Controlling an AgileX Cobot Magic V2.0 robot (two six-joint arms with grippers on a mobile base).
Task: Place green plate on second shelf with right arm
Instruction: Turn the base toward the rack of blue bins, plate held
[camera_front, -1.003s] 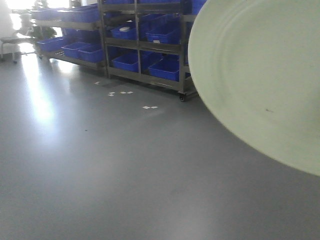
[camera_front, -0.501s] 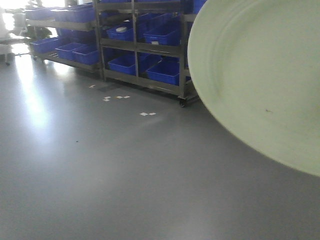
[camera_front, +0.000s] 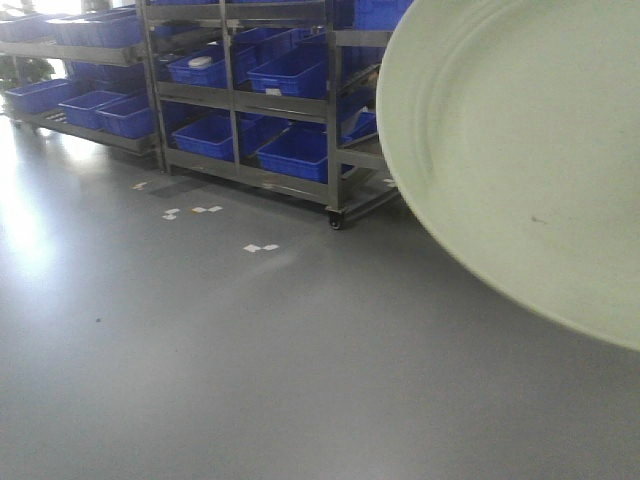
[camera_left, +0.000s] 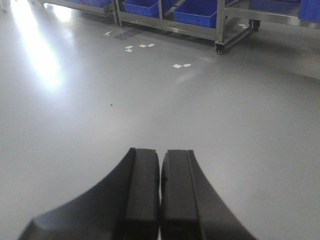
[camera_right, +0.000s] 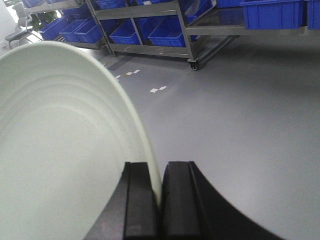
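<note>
The green plate (camera_front: 520, 150) fills the right of the front view, held up off the floor and tilted, a tiny dark speck on its face. In the right wrist view the green plate (camera_right: 60, 150) takes up the left half, and my right gripper (camera_right: 160, 172) is shut on its rim, one finger on each side of the edge. My left gripper (camera_left: 161, 160) is shut with nothing between its pads, hanging over bare grey floor. A metal shelf rack (camera_front: 330, 110) on castors stands ahead in the front view, its tiers holding blue bins.
Blue bins (camera_front: 290, 155) fill the rack's tiers, and more racks (camera_front: 70, 100) run off to the left. Small white scraps (camera_front: 260, 247) lie on the grey floor in front of the rack. A castor (camera_left: 219, 48) of the rack shows in the left wrist view.
The shelf racks have slid left and grown larger in the front view, so my base has turned or moved toward them. The plate keeps its place in the frame.
</note>
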